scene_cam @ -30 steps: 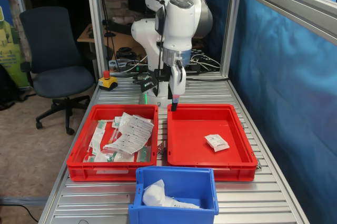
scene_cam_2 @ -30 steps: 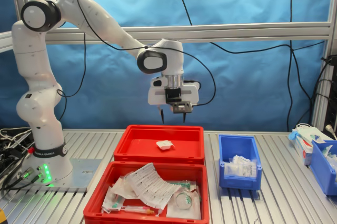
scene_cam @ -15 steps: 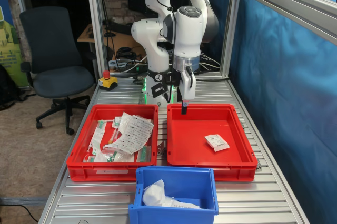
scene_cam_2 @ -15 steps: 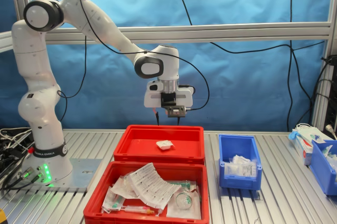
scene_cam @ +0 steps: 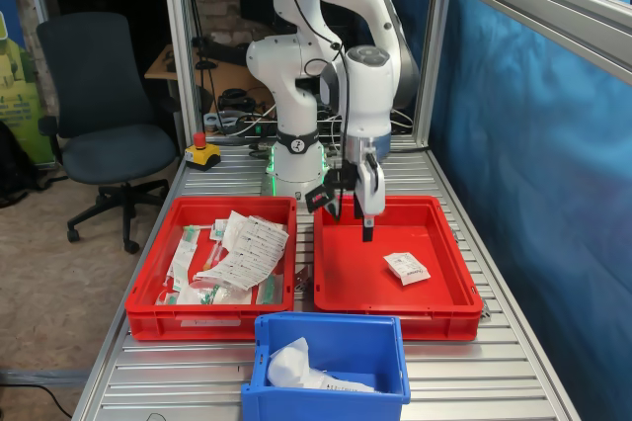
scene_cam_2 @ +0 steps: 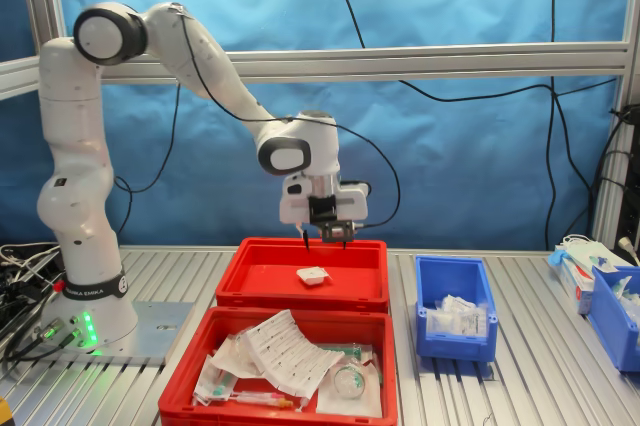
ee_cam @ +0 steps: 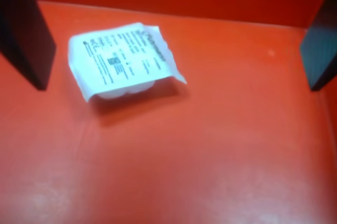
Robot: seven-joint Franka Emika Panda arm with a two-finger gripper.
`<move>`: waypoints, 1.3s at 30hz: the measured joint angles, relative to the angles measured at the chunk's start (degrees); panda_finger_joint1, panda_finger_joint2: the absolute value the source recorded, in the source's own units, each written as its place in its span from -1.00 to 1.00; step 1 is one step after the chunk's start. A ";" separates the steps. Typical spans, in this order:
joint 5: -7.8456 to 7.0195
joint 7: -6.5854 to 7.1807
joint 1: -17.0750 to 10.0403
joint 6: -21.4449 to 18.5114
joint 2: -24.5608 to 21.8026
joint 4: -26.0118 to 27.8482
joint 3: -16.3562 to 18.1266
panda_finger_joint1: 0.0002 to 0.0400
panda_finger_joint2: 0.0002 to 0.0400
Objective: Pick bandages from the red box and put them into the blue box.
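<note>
Your gripper (scene_cam: 366,232) hangs over the red box (scene_cam: 446,233) with its two dark fingers (ee_cam: 26,34) spread wide and nothing between them. It points straight down, tips at about rim height in the second exterior view (scene_cam_2: 322,242). The white arm (scene_cam_2: 215,71) reaches out from its tall base in a long sloping line, then bends at a rounded wrist so the hand drops vertically.

Look below the hand: one of the bandages (ee_cam: 121,58) lies flat on the red floor, a small, roughly square white packet with crinkled sealed edges and fine dark print. In the wrist view it sits nearer one finger than the other, touching neither. In the first exterior view the packet (scene_cam: 407,267) lies toward the first exterior view's right of the fingertips.

You see smooth, glossy plastic with a thick rim on this tray. Beside it, a matching red tray (scene_cam: 148,288) is heaped with long white paper packets (scene_cam: 245,250). The blue box (scene_cam: 385,389), deeper and narrower, holds crumpled white packets and stands on the ribbed aluminium table (scene_cam: 494,381).
</note>
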 joint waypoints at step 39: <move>1.99 0.55 7.70 9.61 14.46 1.34 1.21 1.00 1.00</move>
